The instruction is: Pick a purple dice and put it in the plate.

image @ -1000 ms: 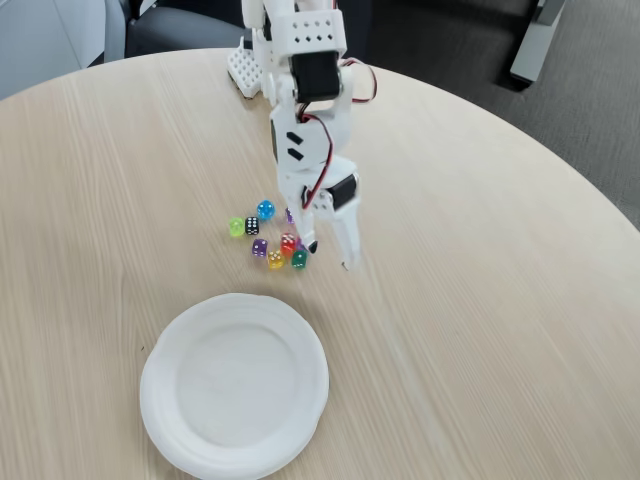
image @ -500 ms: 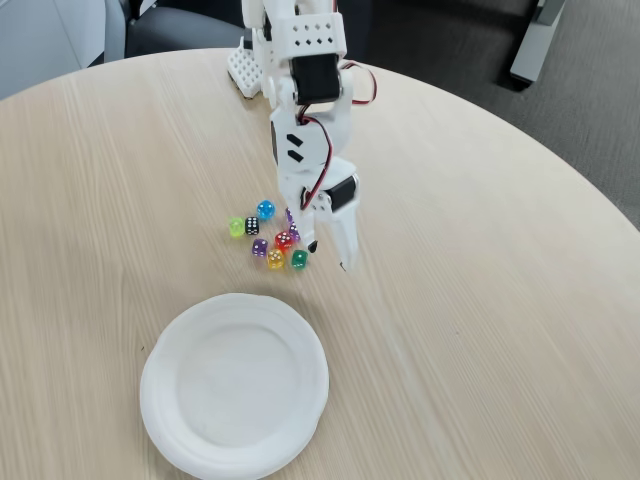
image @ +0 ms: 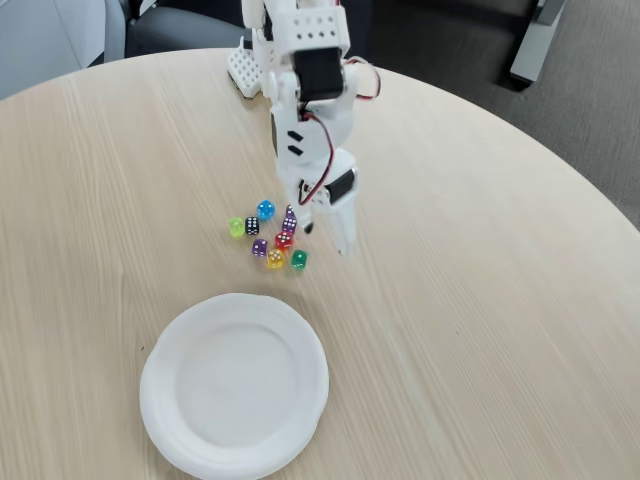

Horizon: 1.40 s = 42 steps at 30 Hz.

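In the fixed view a cluster of small dice lies mid-table. One purple dice [image: 259, 247] sits at the cluster's near left. A second purple dice [image: 290, 218] lies right beside one fingertip of my white gripper [image: 327, 240]. The gripper is open, hanging just right of the cluster with nothing between its fingers. The white plate [image: 160, 400] sits on the table nearer the camera, below the dice, with nothing in it.
Other dice in the cluster: blue [image: 265, 209], light green [image: 236, 227], black [image: 252, 226], red [image: 284, 240], yellow [image: 275, 259] and dark green [image: 299, 260]. The arm's base [image: 243, 66] stands at the far table edge. Bare wood spreads to the right.
The gripper has drawn back a little from the cluster's right side, uncovering the purple dice near one fingertip. The red die has shifted slightly.
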### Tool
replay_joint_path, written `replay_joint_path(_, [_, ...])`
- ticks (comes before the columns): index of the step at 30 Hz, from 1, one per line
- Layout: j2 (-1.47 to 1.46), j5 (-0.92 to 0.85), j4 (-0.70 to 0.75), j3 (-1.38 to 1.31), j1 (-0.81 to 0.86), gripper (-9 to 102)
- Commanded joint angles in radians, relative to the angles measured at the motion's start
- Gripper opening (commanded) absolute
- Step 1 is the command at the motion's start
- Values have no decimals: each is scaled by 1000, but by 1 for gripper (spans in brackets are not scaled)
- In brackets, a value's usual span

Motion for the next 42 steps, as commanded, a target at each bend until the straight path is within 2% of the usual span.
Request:
replay_joint_path(1, [25, 9, 43, -140, 8, 24])
replay_joint_path(6, [15, 9, 107, -287, 8, 24])
replay_joint_path(13, [6, 9, 120, -308, 9, 25])
replay_joint_path(17, [5, 6, 195, -334, 9, 25])
replay_joint_path(23, [-48, -2, 278, -512, 11, 26])
replay_joint_path(30, [-265, -35, 278, -681, 143, 26])
replay_joint_path(33, [-291, -37, 281, -698, 198, 25])
replay_joint_path(42, [-288, 57, 360, -684, 163, 24])
